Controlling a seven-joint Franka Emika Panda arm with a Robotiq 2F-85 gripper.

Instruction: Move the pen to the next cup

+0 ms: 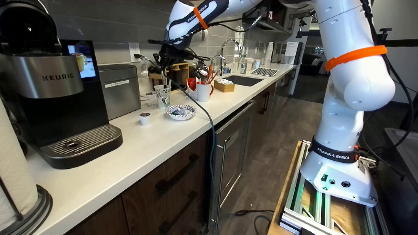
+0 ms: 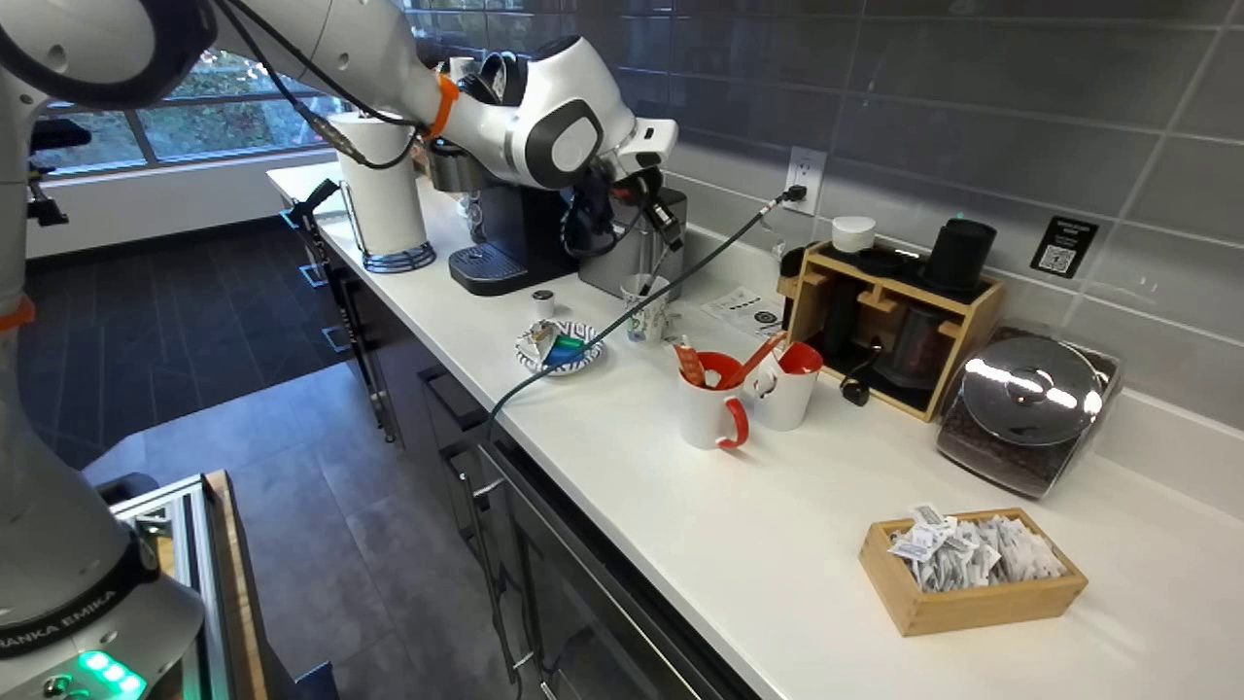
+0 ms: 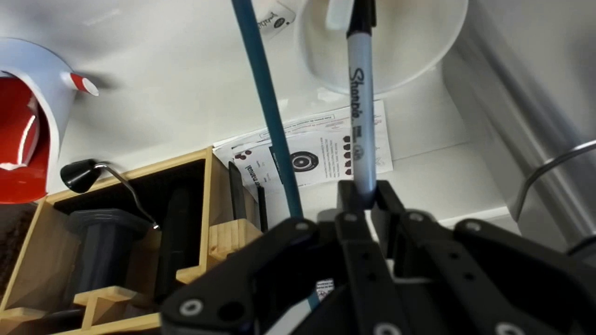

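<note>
The pen is a grey Sharpie [image 3: 361, 93] with a black cap. My gripper [image 3: 365, 193] is shut on its rear end, and the cap points away from the fingers. In an exterior view my gripper [image 1: 161, 68] is above the patterned paper cup [image 1: 163, 98], with the pen's capped end at the cup's mouth. The cup also shows in an exterior view [image 2: 645, 319] and in the wrist view [image 3: 437, 53]. A pale stick-like object [image 3: 339, 14] shows beside the cap. Two white mugs with red insides, a nearer mug [image 2: 708, 416] and another mug [image 2: 789, 394], stand together beside the cup.
A teal cable [image 2: 632, 309] runs from the wall outlet across the counter, close to the cup. A patterned bowl [image 1: 180, 112], a coffee pod [image 1: 144, 118], a steel box [image 1: 121, 91] and the Keurig machine [image 1: 58, 76] stand nearby. A wooden organizer [image 2: 933, 379] stands behind the mugs.
</note>
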